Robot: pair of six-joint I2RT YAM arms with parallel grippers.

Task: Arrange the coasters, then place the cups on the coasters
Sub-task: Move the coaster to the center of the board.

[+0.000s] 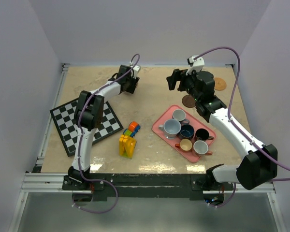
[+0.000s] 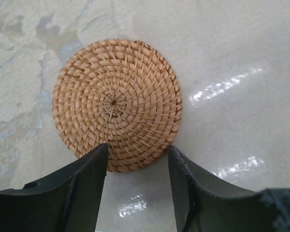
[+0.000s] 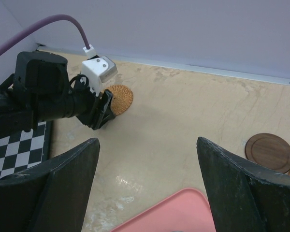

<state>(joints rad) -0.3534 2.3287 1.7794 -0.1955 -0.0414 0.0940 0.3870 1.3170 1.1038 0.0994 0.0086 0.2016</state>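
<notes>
A woven orange-tan coaster (image 2: 117,104) lies flat on the table at the back left. My left gripper (image 2: 137,147) is partly closed just above it, and its fingertips straddle the coaster's near rim. In the top view the left gripper (image 1: 130,86) covers that coaster. A dark brown coaster (image 1: 188,100) and another orange-tan coaster (image 1: 220,84) lie at the back right. Several cups, among them a pale one (image 1: 172,127), a navy one (image 1: 187,131) and a black one (image 1: 202,134), stand on the pink tray (image 1: 160,124). My right gripper (image 3: 147,140) hangs open and empty above the table behind the tray.
A chessboard mat (image 1: 87,124) lies at the left. Colourful toy blocks (image 1: 128,140) stand between it and the tray. Walls close the table at the back and sides. The right wrist view shows the left gripper (image 3: 102,112) by the woven coaster (image 3: 121,99).
</notes>
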